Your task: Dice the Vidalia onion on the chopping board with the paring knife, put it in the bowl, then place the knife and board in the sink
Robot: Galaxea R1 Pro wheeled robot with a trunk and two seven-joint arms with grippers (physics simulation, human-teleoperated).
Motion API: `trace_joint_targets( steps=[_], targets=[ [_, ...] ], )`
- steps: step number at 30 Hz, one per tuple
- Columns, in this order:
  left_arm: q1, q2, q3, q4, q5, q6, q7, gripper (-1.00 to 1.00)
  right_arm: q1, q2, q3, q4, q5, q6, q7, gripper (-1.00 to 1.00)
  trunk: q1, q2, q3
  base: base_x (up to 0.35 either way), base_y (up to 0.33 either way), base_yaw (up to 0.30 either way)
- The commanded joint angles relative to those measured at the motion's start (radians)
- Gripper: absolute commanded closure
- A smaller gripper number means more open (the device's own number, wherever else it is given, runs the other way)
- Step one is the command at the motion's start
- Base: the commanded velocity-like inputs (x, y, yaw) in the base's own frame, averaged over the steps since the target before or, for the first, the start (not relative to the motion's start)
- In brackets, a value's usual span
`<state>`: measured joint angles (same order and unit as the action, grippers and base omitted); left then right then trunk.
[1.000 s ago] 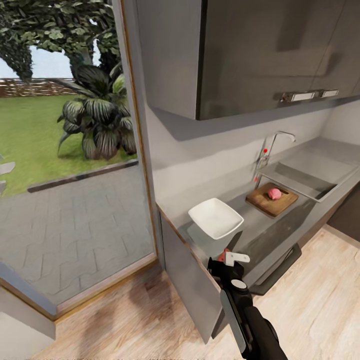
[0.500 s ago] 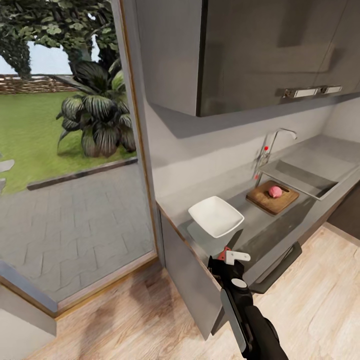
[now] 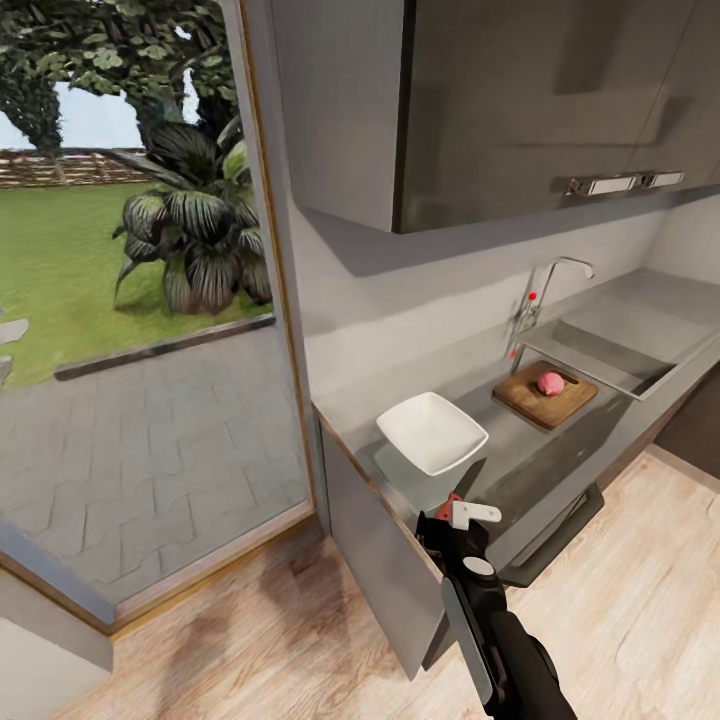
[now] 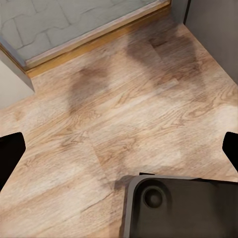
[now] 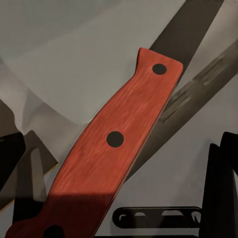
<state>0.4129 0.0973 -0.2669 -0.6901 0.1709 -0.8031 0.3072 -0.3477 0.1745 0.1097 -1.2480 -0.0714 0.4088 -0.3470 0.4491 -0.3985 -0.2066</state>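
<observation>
Head view: long smooth grey reflective countertop [image 3: 560, 450] runs from centre to the right edge of the frame, under dark wall cabinets [image 3: 520, 100]. Shallow white squarish bowl [image 3: 432, 434] sits on it, centre of frame. Well apart to the upper right lies the rectangular brown wooden chopping board [image 3: 545, 394], with the small round pinkish-red Vidalia onion [image 3: 550, 382] resting on top of it. Just beyond the board, the grey steel sink [image 3: 610, 352] with its curved chrome tap [image 3: 548, 290] carrying red dots, right side of frame.

Right gripper [image 3: 452, 520] shows at lower centre on a black arm, at the countertop's front edge, below the bowl; a bit of red-orange pokes out at its tip. Right wrist view: slim paring knife with red-orange riveted handle [image 5: 111, 148] crosses the frame diagonally from lower left to upper right, dark blade continuing toward the upper right corner, grey countertop behind it. Handle base sits in at the gripper, but the jaws are open wide, not clamped on the knife handle, with the fingertips at opposite edges of the frame.

Left wrist view: left gripper [image 4: 119, 148] points down at light wood-grain floor [image 4: 124, 99]; its two dark fingertips [image 4: 10, 153] stand at opposite edges of the frame, spread wide, nothing between them.

Large glass window [image 3: 130, 300] on the left of the head view shows lawn, paving and a palm-like plant.
</observation>
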Motion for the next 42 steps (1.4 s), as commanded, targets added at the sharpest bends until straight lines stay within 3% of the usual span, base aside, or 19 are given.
trace_joint_targets(
  steps=[1,5,6,42],
  targets=[
    [0.000,0.001,-0.008,-0.002,0.010,-0.002,0.004,-1.00,-0.001,0.000,0.001,0.016,-0.021,0.004,-0.009,-1.00,0.001,-0.002,-0.002,0.000,0.000,0.000],
    [0.000,0.001,-0.008,-0.002,0.010,-0.002,0.004,-1.00,-0.001,0.000,0.000,0.016,-0.019,0.004,-0.013,-1.00,0.001,-0.002,-0.002,0.000,0.000,0.000],
    [0.000,0.001,-0.008,-0.002,0.010,-0.002,0.004,-1.00,-0.001,0.000,0.000,0.016,-0.019,0.004,-0.012,1.00,0.001,-0.002,-0.002,0.000,0.000,0.000],
    [0.000,0.001,-0.008,0.005,0.010,-0.002,0.004,-1.00,-0.001,0.000,-0.005,0.015,-0.019,0.004,-0.015,1.00,0.001,-0.002,0.005,0.000,0.000,-0.004]
  ],
)
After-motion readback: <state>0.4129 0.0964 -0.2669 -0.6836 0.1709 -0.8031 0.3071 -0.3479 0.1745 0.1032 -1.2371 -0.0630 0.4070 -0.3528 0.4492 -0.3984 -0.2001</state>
